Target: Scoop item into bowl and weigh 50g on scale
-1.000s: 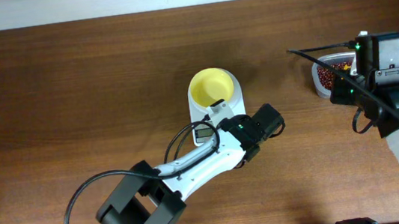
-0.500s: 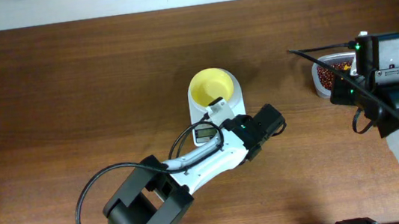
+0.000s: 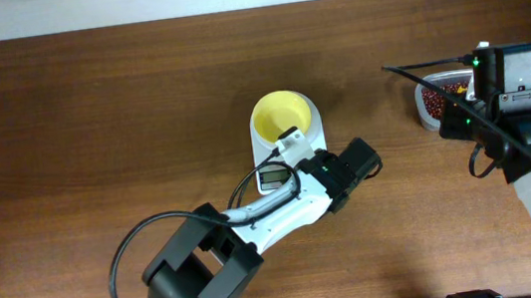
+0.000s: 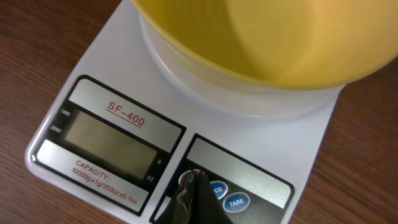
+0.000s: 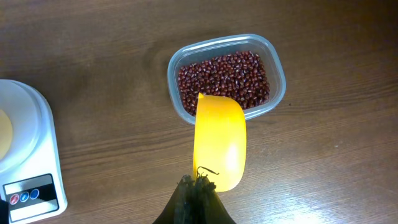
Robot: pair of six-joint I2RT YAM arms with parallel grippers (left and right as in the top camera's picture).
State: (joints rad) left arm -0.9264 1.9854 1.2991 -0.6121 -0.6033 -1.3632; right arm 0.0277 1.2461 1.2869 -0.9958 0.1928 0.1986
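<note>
Yellow and bare inside, the bowl [image 3: 282, 114] is sitting on the scale [image 3: 315, 125], and no beans are showing in it in the overhead or left wrist view. The left gripper [image 4: 194, 185] is pointing down at the scale's button row. Its fingers are pressed together into one dark tip, which is touching or all but touching the red button [image 4: 184, 180]. The display [image 4: 112, 138] is showing no digits that can be read. The right gripper [image 5: 198, 184] is pinching the near end of a yellow scoop [image 5: 219, 140], whose far lip is hanging over the near edge of a clear container [image 5: 278, 93], well apart from the scale. The beans [image 5: 230, 74] are lying in that container, and none are showing on the scoop. Judging by this, the task is only beginning: the bowl is placed, and the scale is probably being switched on or zeroed. All the scooping, carrying and trimming to fifty grams is left to do.
</note>
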